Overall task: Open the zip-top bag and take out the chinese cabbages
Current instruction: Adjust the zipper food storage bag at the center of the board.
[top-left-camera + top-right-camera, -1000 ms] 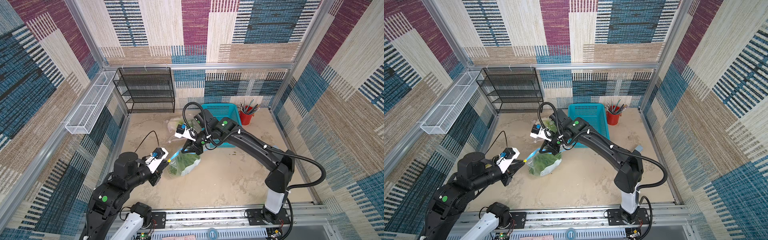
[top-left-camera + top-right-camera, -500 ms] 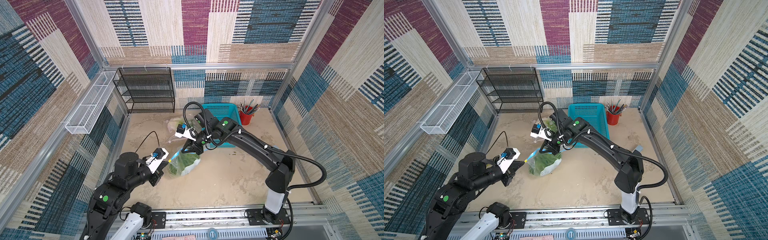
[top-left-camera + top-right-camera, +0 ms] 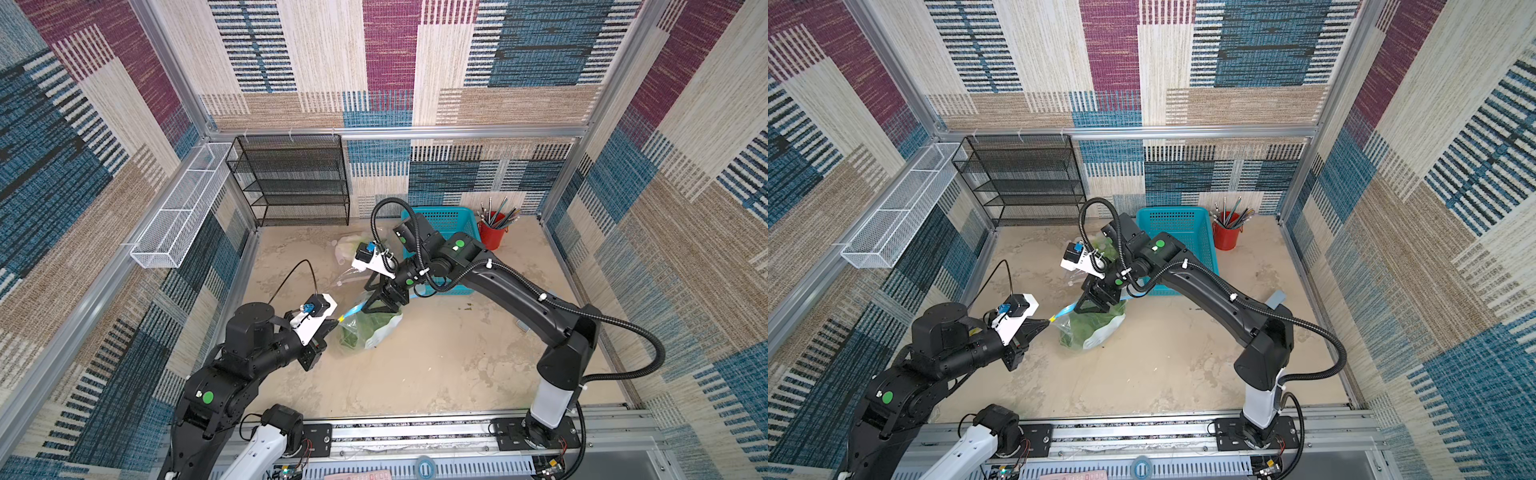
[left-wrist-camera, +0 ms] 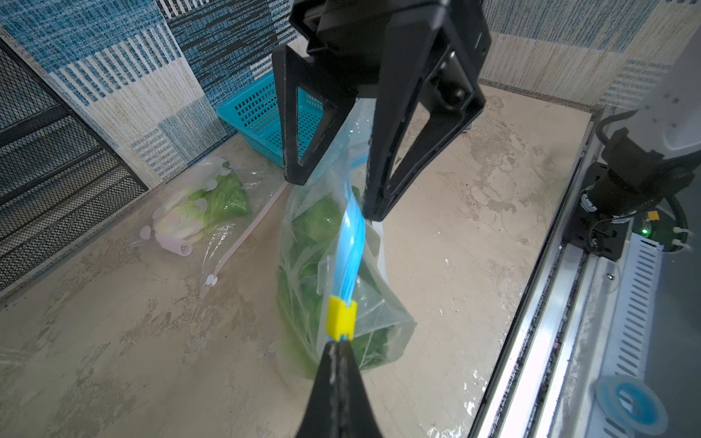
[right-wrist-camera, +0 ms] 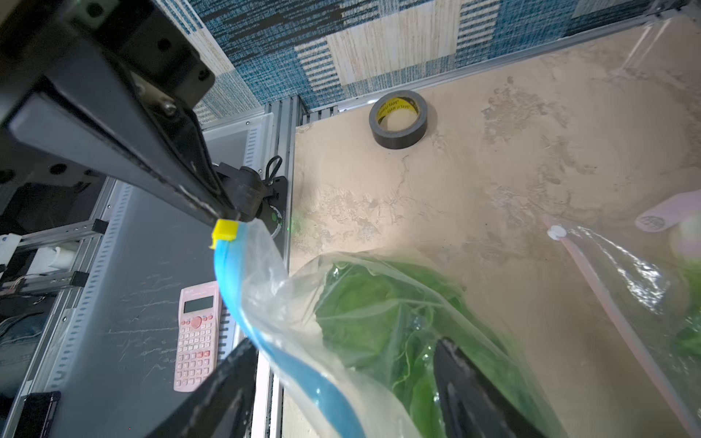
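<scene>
Left wrist view, middle of the frame: the zip-top bag [image 4: 303, 265] stands on the table [image 4: 113, 360], its clear film crumpled. The chinese cabbages [image 4: 318, 220] inside show as crinkled leaves, dark to bright green, pressed against the plastic; I cannot count the heads through the folds. The blue zip strip [image 4: 352, 242] runs twisted down toward the lower middle and ends at the yellow slider [image 4: 341, 317]. My left gripper [image 4: 338, 343] is pressed together, pinching the strip's end just below that slider. My right gripper [image 4: 333, 197], in the upper middle, has its fingers spread, one on each side of the bag's top, with film rising between them. In both top views the bag sits near the middle of the table, between my two grippers.

Against the top views from half a second ago, the bag and both arms lie in much the same place. My right fingers seem wider apart now, though the earlier pictures are too small to be sure.
</scene>
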`<control>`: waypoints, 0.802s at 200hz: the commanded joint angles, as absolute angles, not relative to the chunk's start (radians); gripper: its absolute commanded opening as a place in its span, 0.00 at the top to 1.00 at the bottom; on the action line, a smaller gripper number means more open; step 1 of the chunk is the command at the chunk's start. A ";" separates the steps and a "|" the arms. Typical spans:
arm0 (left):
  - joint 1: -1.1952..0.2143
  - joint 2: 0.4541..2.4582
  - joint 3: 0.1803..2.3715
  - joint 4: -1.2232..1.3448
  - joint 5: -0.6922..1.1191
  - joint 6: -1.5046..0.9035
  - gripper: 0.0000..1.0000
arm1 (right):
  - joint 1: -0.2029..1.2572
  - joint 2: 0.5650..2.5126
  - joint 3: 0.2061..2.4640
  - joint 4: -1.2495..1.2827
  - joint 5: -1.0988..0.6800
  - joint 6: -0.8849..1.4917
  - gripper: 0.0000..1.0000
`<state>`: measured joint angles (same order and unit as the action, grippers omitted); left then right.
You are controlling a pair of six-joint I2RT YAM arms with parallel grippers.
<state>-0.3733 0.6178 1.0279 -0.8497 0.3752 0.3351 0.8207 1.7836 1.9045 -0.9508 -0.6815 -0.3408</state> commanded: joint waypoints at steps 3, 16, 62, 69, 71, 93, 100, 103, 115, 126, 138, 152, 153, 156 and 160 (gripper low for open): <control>-0.373 0.650 1.062 -0.836 0.419 0.340 1.00 | 0.829 1.727 1.902 -0.856 -0.594 -0.310 0.01; -0.372 0.672 1.079 -0.851 0.428 0.346 1.00 | 0.840 1.691 1.873 -0.812 -0.554 -0.313 0.00; -0.372 0.727 1.125 -0.888 0.462 0.360 1.00 | 0.971 1.556 1.706 -0.629 -0.278 -0.377 0.03; -0.372 0.736 1.134 -0.894 0.467 0.361 1.00 | 0.990 1.541 1.683 -0.607 -0.242 -0.388 0.04; -0.372 0.740 1.136 -0.896 0.468 0.362 1.00 | 0.994 1.538 1.677 -0.602 -0.234 -0.390 0.04; -0.372 0.764 1.160 -0.912 0.484 0.368 1.00 | 1.020 1.497 1.615 -0.542 -0.163 -0.413 0.10; -0.372 0.768 1.166 -0.916 0.486 0.370 1.00 | 1.024 1.487 1.605 -0.527 -0.158 -0.419 0.12; -0.373 0.770 1.167 -0.918 0.486 0.371 1.00 | 1.024 1.484 1.605 -0.522 -0.155 -0.422 0.13; -0.372 0.778 1.175 -0.926 0.490 0.373 1.00 | 1.029 1.479 1.572 -0.511 -0.146 -0.431 0.15; -0.373 0.783 1.182 -0.933 0.498 0.374 1.00 | 1.033 1.480 1.564 -0.509 -0.142 -0.442 0.18; -0.371 0.789 1.190 -0.940 0.508 0.375 1.00 | 1.036 1.488 1.560 -0.509 -0.139 -0.452 0.24; -0.371 0.793 1.194 -0.943 0.512 0.377 1.00 | 1.038 1.500 1.560 -0.514 -0.152 -0.467 0.31; -0.372 0.793 1.195 -0.943 0.512 0.377 1.00 | 1.038 1.501 1.560 -0.514 -0.154 -0.468 0.31; -0.372 0.794 1.196 -0.943 0.512 0.377 1.00 | 1.039 1.503 1.561 -0.516 -0.159 -0.471 0.32; -0.372 0.796 1.198 -0.944 0.511 0.377 1.00 | 1.040 1.506 1.563 -0.518 -0.168 -0.475 0.33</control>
<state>-0.3733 0.7921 1.1843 -0.9291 0.4789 0.3481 1.0351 1.4921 1.5623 -0.5591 -0.1726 -0.4412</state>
